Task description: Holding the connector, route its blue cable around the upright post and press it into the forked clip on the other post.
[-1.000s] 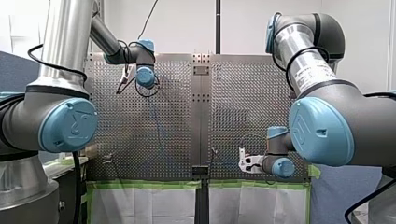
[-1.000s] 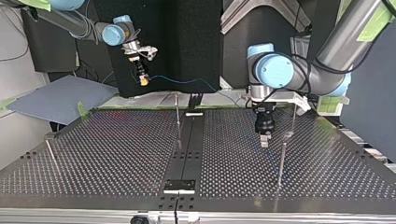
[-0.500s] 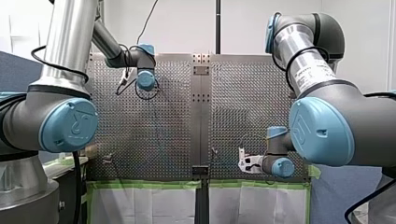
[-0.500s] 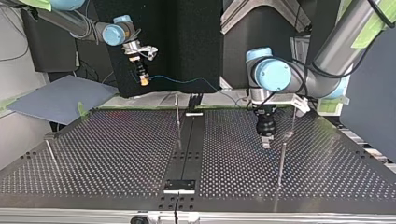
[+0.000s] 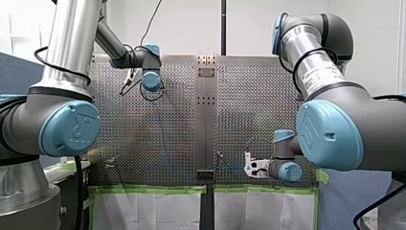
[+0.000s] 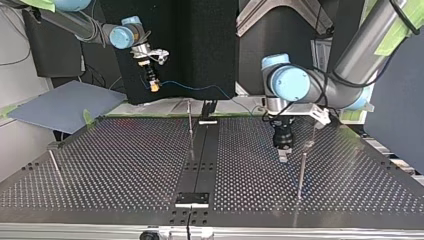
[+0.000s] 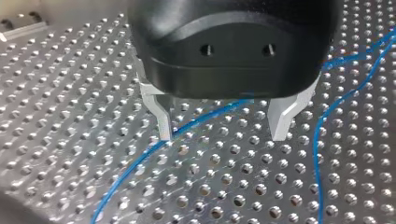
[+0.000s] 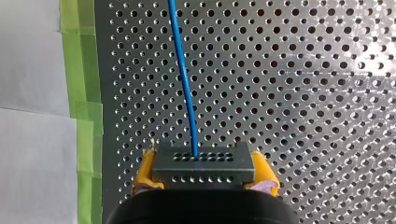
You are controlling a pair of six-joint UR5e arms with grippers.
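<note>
One thin blue cable (image 8: 183, 79) over the perforated metal table (image 8: 303, 93).
My right gripper (image 8: 204, 170), held high, pinches its dark rectangular connector (image 8: 204, 159); my left gripper (image 7: 223, 136) points down, spread above it.

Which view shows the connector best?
The right wrist view: the connector sits large and centred, clamped in my right gripper, with the blue cable leaving it. The top view shows it only tiny. In the front view I cannot make it out, and the left wrist view shows only cable.

Shiny metal table (image 8: 303, 93) full of little holes ahead of my right gripper (image 8: 204, 170), green tape strip (image 8: 84, 93) along its edge beside the gripper, white sheet (image 8: 32, 70) past the tape
</note>
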